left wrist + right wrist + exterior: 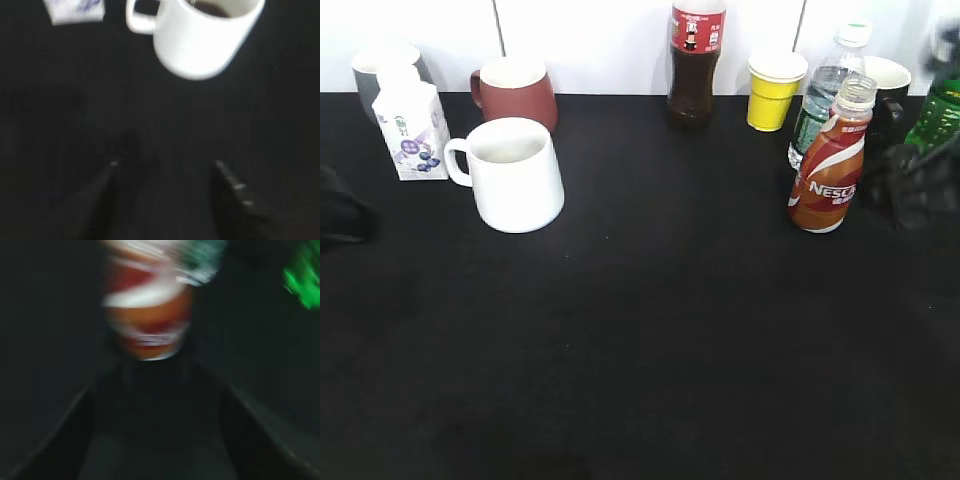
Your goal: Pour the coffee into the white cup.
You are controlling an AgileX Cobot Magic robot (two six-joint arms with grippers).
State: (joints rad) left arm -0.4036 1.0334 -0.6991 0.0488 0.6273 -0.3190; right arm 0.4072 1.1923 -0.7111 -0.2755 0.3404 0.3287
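The white cup stands on the black table at the left, handle to the left; in the left wrist view it is at the top, with a dark patch inside. The Nescafe coffee bottle stands upright at the right and holds brown liquid. In the right wrist view it is blurred, just ahead of the jaws. My left gripper is open and empty, short of the cup; it shows at the left edge of the exterior view. My right gripper is open beside the bottle, not touching it.
A small carton and a dark red mug stand behind the cup, with a grey cup far left. A cola bottle, yellow paper cup, water bottle and green bottle line the back.
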